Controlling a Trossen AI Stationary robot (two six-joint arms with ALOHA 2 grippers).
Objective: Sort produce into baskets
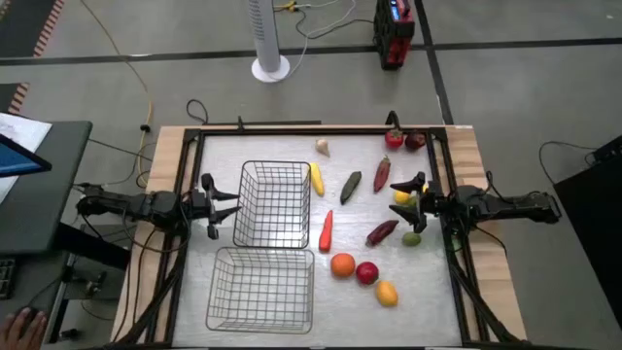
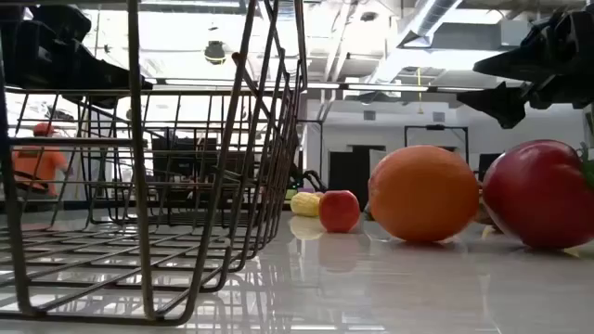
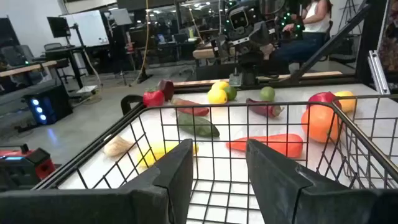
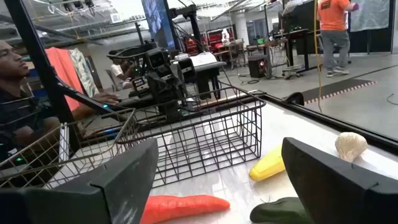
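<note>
Both baskets empty: far basket (image 1: 273, 204) and near basket (image 1: 260, 290) sit left of centre on the tabletop (image 1: 350, 306), nearly touching end to end. Produce all lies loose to their right: yellow corn (image 1: 316, 179) just beside the far basket, red carrot (image 1: 326, 230), orange (image 1: 342, 264), red apple (image 1: 366, 272), garlic (image 1: 323, 147) near the far edge. Open strip between baskets and produce is narrow. Right tool (image 1: 412, 201) released, jaws wide, over the yellow and green pieces at the right edge. Left tool (image 1: 220, 205) open, just left of the far basket.
</note>
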